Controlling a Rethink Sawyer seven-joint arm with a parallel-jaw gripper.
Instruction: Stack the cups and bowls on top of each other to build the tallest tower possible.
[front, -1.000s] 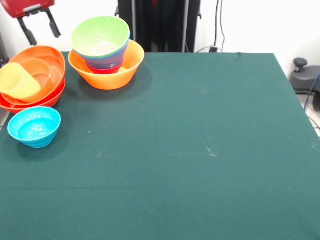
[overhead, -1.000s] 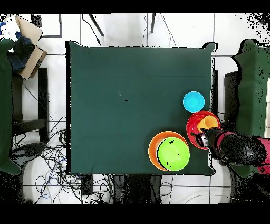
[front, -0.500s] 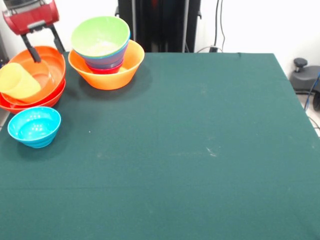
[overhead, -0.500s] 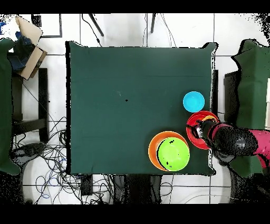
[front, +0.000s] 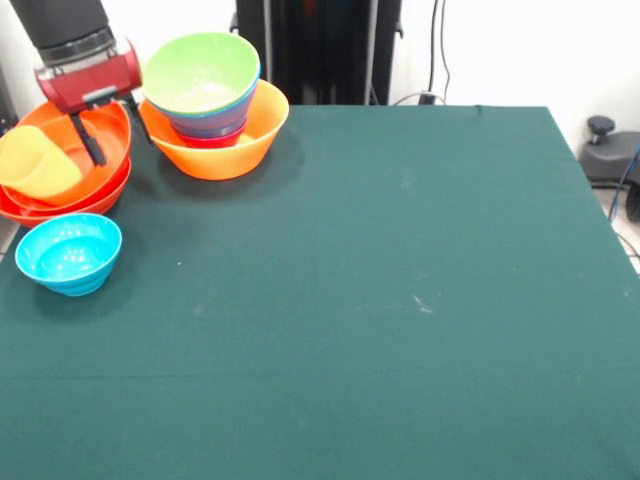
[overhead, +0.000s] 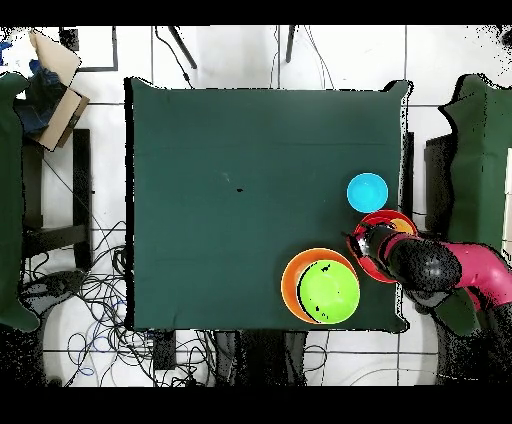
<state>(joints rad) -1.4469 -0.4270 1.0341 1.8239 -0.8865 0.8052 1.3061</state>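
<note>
The tower is a large light-orange bowl (front: 213, 145) (overhead: 290, 285) holding nested red and blue bowls and a lime green bowl (front: 200, 72) (overhead: 328, 290) on top. To its left in the front view an orange bowl (front: 105, 150) sits inside a red-orange bowl (front: 55, 208) (overhead: 383, 219). The pale-yellow cup (front: 35, 165) lies tilted in the orange bowl. A cyan bowl (front: 68, 253) (overhead: 367, 191) stands alone in front of them. My gripper (front: 116, 135) (overhead: 364, 246) is open, one finger inside the orange bowl, the other outside its rim on the tower's side.
The bowls crowd one corner of the green-clothed table (front: 400, 300), close to its edges. A cardboard box (overhead: 50, 85) sits on a stand beside the table, and cables (overhead: 100, 330) lie on the floor.
My gripper has come down and shifted towards the tower, from above the orange bowl's far rim to astride its rim. The bowls and cup have not moved.
</note>
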